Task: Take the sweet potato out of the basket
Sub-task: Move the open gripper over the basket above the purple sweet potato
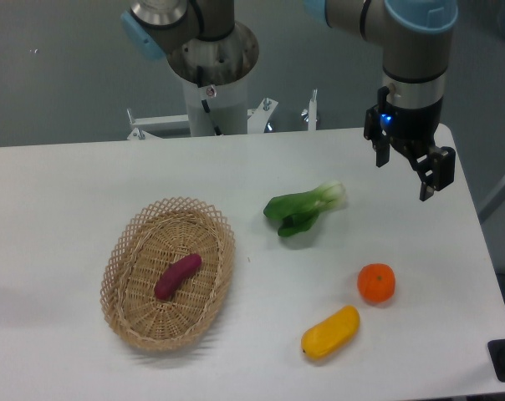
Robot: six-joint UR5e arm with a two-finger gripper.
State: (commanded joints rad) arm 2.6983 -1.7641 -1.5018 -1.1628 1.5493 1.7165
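The sweet potato (177,276) is a slim magenta-purple oblong lying at a slant in the middle of the basket (126,311), a tan oval wicker basket on the left half of the table. My gripper (405,178) hangs above the far right of the table, well away from the basket. Its two black fingers are spread apart and hold nothing.
A green bok choy (301,210) lies mid-table. A round orange (376,282) and a yellow-orange oblong fruit (330,332) lie at the front right. The robot's base column (212,88) stands at the back edge. The table's right edge is close below the gripper.
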